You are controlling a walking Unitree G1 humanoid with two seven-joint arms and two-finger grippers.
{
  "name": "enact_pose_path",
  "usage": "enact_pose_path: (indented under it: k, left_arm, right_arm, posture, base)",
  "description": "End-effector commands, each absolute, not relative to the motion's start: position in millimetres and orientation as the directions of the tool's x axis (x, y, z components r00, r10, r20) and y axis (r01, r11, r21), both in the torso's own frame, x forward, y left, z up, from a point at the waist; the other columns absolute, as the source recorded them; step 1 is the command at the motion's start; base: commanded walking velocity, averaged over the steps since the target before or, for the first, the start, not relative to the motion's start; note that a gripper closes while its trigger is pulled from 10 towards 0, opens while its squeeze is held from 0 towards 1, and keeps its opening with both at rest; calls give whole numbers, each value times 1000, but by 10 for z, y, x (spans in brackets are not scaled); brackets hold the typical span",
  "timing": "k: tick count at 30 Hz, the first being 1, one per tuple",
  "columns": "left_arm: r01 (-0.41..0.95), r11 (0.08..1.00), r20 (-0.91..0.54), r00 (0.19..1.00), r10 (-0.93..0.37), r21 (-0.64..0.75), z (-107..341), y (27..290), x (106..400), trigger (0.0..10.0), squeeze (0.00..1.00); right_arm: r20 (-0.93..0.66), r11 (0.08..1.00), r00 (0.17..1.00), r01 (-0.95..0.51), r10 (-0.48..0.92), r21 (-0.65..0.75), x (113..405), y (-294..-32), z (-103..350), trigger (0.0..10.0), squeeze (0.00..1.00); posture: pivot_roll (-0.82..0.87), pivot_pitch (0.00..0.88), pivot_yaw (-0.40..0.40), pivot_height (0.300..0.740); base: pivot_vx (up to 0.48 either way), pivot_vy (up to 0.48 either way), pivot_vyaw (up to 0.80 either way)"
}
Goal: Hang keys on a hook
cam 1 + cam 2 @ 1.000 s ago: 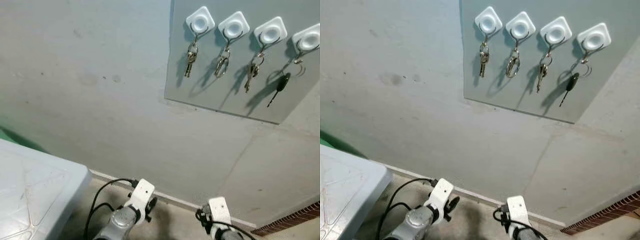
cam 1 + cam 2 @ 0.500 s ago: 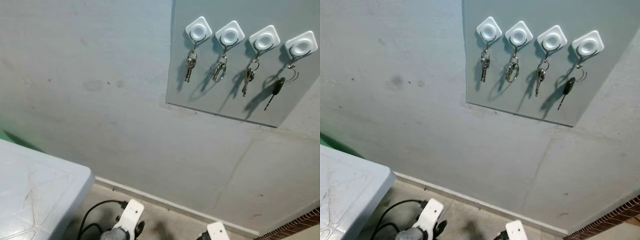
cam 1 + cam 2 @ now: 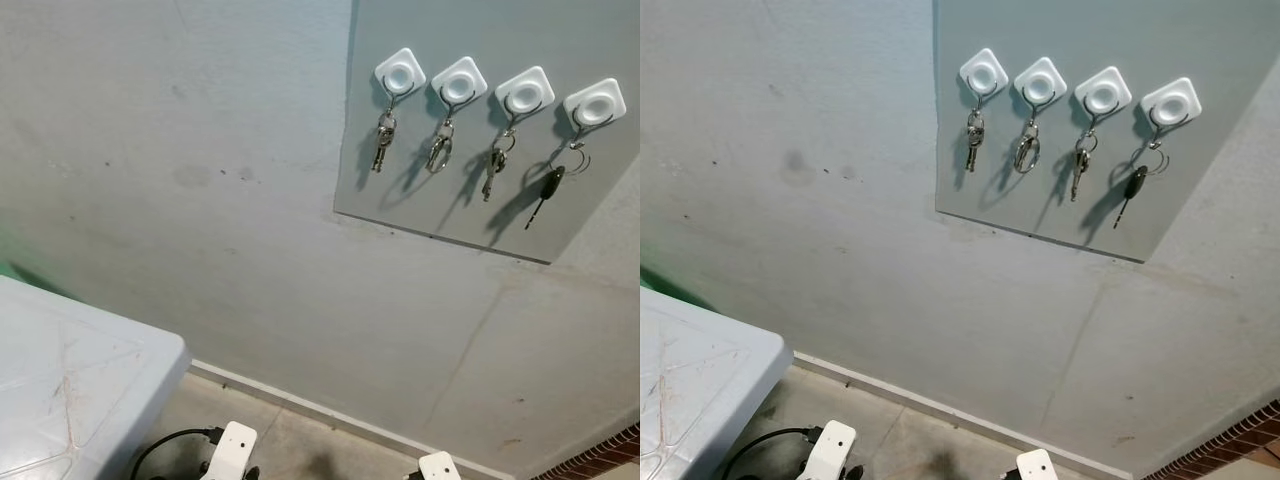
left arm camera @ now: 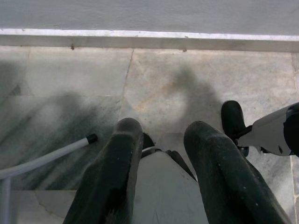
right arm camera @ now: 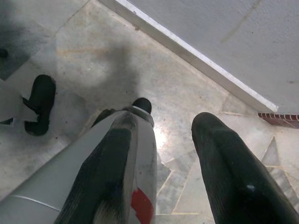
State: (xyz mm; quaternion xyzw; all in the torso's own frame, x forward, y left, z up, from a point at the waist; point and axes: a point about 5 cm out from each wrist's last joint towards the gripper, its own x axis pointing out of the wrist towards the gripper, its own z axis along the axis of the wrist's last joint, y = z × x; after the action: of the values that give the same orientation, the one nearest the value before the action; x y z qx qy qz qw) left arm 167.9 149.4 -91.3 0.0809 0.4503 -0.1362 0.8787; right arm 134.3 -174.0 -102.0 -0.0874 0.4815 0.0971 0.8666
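Status: four white hooks sit in a row on the grey panel (image 3: 590, 200) fixed to the wall. Each hook carries keys: first hook (image 3: 400, 72), second hook (image 3: 459, 82), third hook (image 3: 527, 92), fourth hook (image 3: 594, 103). The black-headed key (image 3: 546, 187) hangs on the fourth hook, near the panel's right edge.

Change over the last second: the head view has tilted upward and both arms have sunk to the bottom edge of the picture.

Left gripper (image 4: 161, 149): fingers apart, empty, pointing at the floor. Right gripper (image 5: 170, 154): fingers apart, empty, likewise lowered.

Assessment: hanging appears complete; arms are retiring.
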Motion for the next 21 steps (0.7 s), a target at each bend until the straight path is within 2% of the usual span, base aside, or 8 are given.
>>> enact_pose_path:
  k: [1,7,21]
  left_arm:
    - [308,951,-811,561,-164,20,-907,1501,1691,10000,0]
    - [319,948,-802,571,-176,19,-882,1447,1753,10000,0]
    - [346,938,-801,569,-185,29,-867,1423,1790,10000,0]
  right_arm:
    - [-881,967,466,-249,77,-47,1199,-1739,-1075,10000,0]
    - [-893,971,445,-233,63,-47,1162,-1749,-1090,10000,0]
    - [-905,972,423,-229,51,-52,1110,-1802,-1103,10000,0]
  posture:
    - [111,4,-18,740]
    - [110,0,-18,740]
    - [109,0,-19,740]
  base:
    - [0,0,0]
    - [0,0,0]
    - [0,0,-623]
